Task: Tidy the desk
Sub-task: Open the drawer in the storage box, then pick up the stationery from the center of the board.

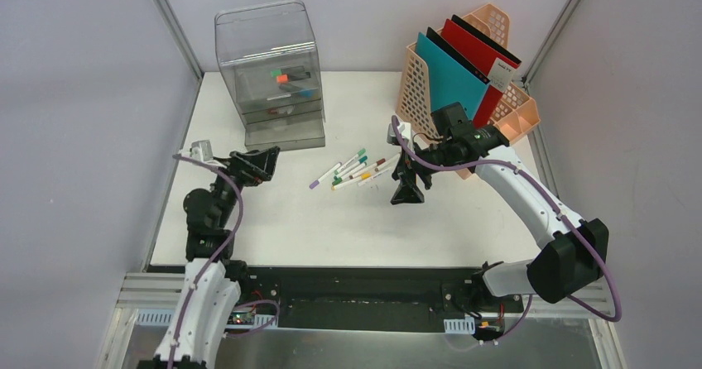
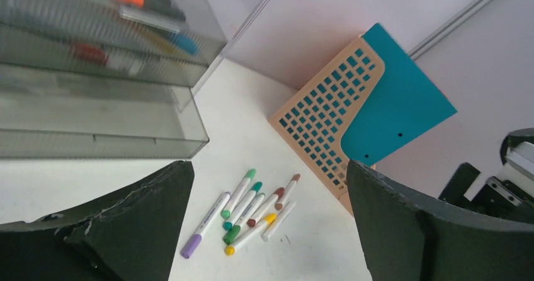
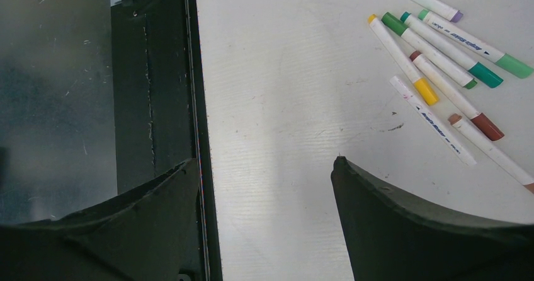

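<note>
Item: desk (image 1: 331, 220), white top, spanning the whole work area from the rail at the near edge to the back wall, with tidying part done. Step in hand (a judgement): gathering the loose markers (image 1: 352, 170), which lie in a fanned cluster at mid-desk. Left gripper (image 2: 267, 166): spread wide, holding nothing, poised beside the clear drawer unit (image 1: 269, 71). Right gripper (image 3: 263, 161): also wide open and empty, hovering just right of the cluster. Next move likely calls for one arm to drop over a single marker, close across its barrel, and carry it to a drawer. Containers: the drawer unit at far left holds several markers in its upper drawers (orange, green, blue and red caps show); the lowest drawer's contents cannot be made out. The peach file rack (image 1: 414, 88) at far right holds a teal folder (image 1: 451, 75) and a red folder (image 1: 476, 50), both leaning.
</note>
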`<control>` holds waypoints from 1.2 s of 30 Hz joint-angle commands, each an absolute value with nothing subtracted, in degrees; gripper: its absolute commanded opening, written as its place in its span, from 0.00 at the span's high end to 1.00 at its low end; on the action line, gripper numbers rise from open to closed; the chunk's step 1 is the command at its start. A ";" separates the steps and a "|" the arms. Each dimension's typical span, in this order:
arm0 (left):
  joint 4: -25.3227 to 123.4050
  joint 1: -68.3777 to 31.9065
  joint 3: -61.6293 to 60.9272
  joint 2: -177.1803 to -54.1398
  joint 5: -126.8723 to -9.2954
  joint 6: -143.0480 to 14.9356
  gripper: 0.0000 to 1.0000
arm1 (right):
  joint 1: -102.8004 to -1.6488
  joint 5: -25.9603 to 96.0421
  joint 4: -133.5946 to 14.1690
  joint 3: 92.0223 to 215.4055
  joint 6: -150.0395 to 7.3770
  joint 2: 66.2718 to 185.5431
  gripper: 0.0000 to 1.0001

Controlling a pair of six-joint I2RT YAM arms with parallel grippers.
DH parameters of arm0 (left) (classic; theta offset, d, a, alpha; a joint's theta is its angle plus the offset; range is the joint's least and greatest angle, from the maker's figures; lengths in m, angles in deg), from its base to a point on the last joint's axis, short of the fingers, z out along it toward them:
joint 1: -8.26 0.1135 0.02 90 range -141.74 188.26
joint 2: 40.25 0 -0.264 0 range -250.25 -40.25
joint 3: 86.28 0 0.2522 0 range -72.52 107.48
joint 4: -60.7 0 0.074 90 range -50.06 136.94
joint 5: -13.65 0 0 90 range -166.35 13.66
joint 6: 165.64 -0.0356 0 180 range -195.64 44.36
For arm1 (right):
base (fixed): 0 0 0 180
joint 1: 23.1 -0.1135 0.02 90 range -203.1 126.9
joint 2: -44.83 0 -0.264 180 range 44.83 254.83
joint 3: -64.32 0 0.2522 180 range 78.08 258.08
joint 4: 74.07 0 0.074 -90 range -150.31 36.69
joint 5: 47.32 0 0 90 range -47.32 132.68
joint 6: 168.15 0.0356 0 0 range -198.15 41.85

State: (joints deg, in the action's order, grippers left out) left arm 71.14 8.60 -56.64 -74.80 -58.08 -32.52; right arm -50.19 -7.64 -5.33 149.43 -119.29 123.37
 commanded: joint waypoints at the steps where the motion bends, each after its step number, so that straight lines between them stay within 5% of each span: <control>1: 54.99 8.35 -56.39 -62.56 -62.13 -40.48 0.01 | -50.11 -8.22 -5.51 151.29 -121.03 123.15 0.20; 9: 62.56 8.35 -59.43 -61.16 -57.01 -28.29 0.01 | -50.08 -8.03 -5.47 151.20 -120.99 123.59 0.20; 16: 74.76 8.35 -60.05 -75.21 -50.02 -22.94 0.01 | -50.08 -7.70 -5.42 151.19 -121.22 123.62 0.20; 24: 64.63 4.92 -50.77 -92.78 -41.24 -28.95 0.12 | -50.08 -7.94 -5.22 151.28 -121.39 123.99 0.20; 31: 31.67 -14.24 -32.54 -103.44 -74.04 -48.71 0.13 | -50.08 -7.52 -5.21 151.29 -121.30 124.36 0.20; 36: 24.77 -20.44 -23.94 -112.73 -82.11 -57.24 0.19 | -50.10 -7.39 -5.21 151.29 -121.33 124.72 0.20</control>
State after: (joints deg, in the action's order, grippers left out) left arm 35.39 -17.28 -29.65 -107.78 -69.41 -46.38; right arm -50.19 -7.16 -5.00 149.43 -119.88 124.42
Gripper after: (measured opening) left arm 0.827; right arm 0.804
